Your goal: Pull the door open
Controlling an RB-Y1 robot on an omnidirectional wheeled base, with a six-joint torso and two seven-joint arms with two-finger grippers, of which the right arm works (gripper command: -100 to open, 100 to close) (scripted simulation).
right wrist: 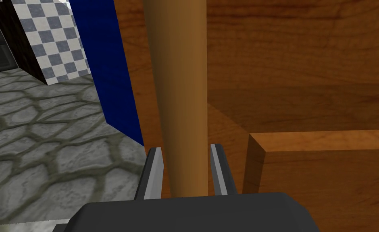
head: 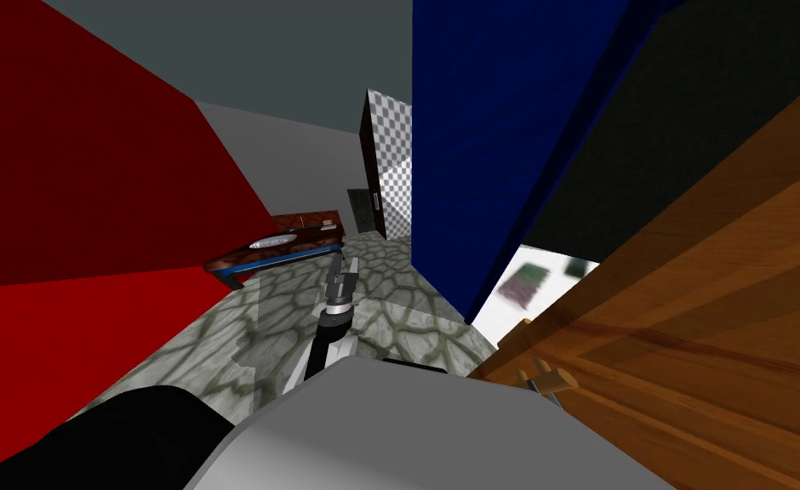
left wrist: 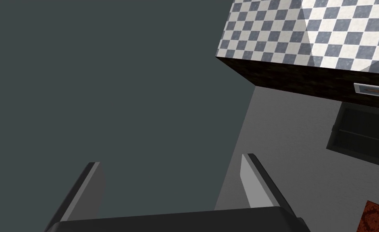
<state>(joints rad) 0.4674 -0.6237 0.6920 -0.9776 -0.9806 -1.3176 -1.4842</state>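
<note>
A brown wooden door [head: 713, 281] fills the right side of the head view, swung a little away from the blue wall. Its round wooden handle bar [right wrist: 180, 92] runs straight out between my right gripper's fingers. My right gripper [right wrist: 184, 152] is open around that bar, one blade standing clear on each side, with the door's panel [right wrist: 297, 60] right behind. My left gripper [head: 344, 272] is held out ahead of my chest over the stone floor. Its fingers [left wrist: 252, 181] stand wide apart with nothing between them, so the left gripper [left wrist: 170, 161] is open.
A blue wall [head: 475, 128] stands just left of the door, with a bright gap [head: 543, 281] between them. A red wall [head: 75, 170] closes the left side. On the stone floor [head: 390, 315] ahead stands a low dark table [head: 275, 245], beyond it a checkered wall [head: 390, 162].
</note>
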